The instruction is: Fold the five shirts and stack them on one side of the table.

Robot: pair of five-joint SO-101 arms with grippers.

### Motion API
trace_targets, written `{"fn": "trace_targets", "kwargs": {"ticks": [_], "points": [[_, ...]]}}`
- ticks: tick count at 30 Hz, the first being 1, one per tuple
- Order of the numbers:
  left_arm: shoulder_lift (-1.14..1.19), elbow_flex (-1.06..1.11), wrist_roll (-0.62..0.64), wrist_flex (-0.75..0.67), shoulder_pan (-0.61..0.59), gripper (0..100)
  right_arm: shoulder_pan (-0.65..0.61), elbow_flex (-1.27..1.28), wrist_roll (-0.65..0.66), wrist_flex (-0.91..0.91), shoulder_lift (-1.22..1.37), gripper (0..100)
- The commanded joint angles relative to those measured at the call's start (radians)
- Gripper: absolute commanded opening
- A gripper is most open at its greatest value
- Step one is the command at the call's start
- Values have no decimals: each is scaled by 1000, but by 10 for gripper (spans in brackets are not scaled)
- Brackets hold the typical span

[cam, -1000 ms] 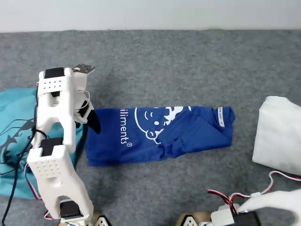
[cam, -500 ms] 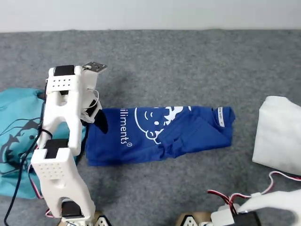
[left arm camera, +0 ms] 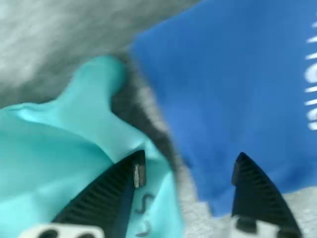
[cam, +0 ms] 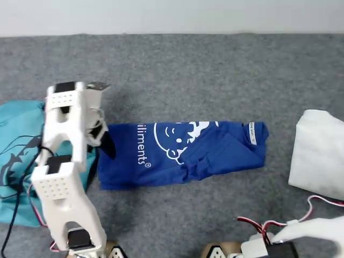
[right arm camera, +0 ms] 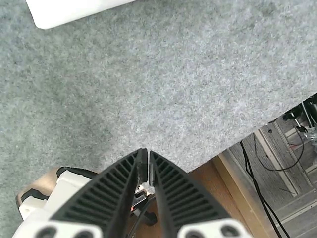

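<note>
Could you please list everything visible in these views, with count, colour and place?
blue shirt: one, blue with white print, partly folded, mid-table.
teal shirt: one, teal, at the high view's left edge, beside the blue shirt.
white shirt: one, white, folded, at the high view's right edge.
table cover: one, grey, under all the shirts.
wall: one, white, behind the table.
left end effector: one, black fingers, open, above the gap between the teal and blue shirts.
right end effector: one, black fingers, shut, over bare cover near the table's edge.

Bright, even o/h light, soft shadows
</note>
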Motion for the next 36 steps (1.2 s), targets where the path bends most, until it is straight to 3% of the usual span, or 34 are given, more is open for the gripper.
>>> {"fn": "trace_targets", "kwargs": {"ticks": [1, 5, 9, 16, 22, 36], "points": [[-14, -45, -66, -11, -94, 283, -1, -11, 8, 25, -36, 11], [-14, -193, -103, 58, -163, 283, -1, -11, 8, 25, -36, 11], [-46, -263, -84, 81, -150, 283, -1, -11, 8, 25, -36, 11], [-287, -58, -74, 78, 37, 283, -1, -11, 8, 25, -36, 11], [-419, 108, 17, 68, 198, 283, 2, -11, 8, 27, -36, 11], [-419, 415, -11, -252, 118, 283, 7, -11, 8, 31, -36, 11]]}}
